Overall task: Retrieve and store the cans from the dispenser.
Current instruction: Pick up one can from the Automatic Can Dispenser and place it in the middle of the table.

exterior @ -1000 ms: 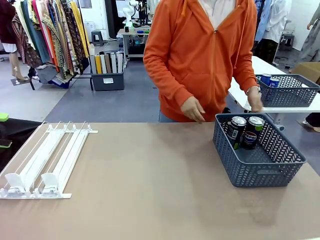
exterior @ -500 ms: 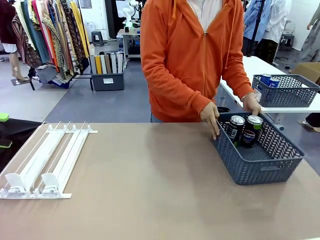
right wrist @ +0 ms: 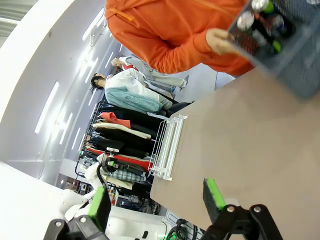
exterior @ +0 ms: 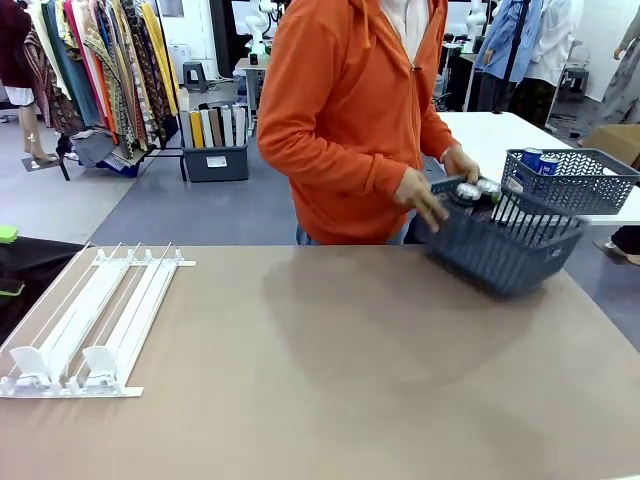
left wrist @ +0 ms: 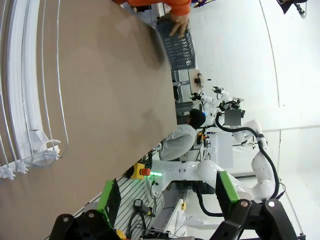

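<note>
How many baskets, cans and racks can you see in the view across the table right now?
Grey baskets: 2, one lifted by the person, one on the far white table
Cans in the lifted basket: 2 silver tops
Blue cans in the far basket: 2
White wire racks: 1
Total: 7

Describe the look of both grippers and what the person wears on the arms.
Left gripper and right gripper: black two-finger frames with bright green pads and round pivot bolts. The person's sleeves are orange, long, with ribbed cuffs, part of a zipped hooded top.
</note>
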`<action>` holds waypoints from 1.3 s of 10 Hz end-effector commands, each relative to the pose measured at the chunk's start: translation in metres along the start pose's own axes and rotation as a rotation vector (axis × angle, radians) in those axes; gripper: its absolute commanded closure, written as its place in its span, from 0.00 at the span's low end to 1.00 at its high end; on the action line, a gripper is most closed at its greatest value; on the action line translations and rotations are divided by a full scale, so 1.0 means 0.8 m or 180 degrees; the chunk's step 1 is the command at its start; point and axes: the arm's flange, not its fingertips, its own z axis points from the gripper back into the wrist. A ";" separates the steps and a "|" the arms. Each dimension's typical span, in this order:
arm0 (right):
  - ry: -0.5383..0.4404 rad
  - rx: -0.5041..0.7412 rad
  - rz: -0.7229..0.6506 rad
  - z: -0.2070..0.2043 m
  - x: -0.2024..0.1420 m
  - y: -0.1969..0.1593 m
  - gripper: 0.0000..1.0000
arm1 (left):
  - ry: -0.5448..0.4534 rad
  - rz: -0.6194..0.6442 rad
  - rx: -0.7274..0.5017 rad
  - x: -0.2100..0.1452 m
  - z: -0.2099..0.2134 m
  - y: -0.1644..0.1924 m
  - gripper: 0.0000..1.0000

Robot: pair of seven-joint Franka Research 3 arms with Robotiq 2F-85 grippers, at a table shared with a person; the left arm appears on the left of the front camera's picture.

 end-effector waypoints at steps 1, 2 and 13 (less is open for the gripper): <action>-0.0062 0.0085 0.0038 -0.003 0.005 0.004 0.00 | -0.0030 0.0035 -0.0066 0.000 0.000 -0.005 0.00; -0.0062 0.0085 0.0038 -0.003 0.005 0.004 0.00 | -0.0030 0.0035 -0.0066 0.000 0.000 -0.005 0.00; -0.0062 0.0085 0.0038 -0.003 0.005 0.004 0.00 | -0.0030 0.0035 -0.0066 0.000 0.000 -0.005 0.00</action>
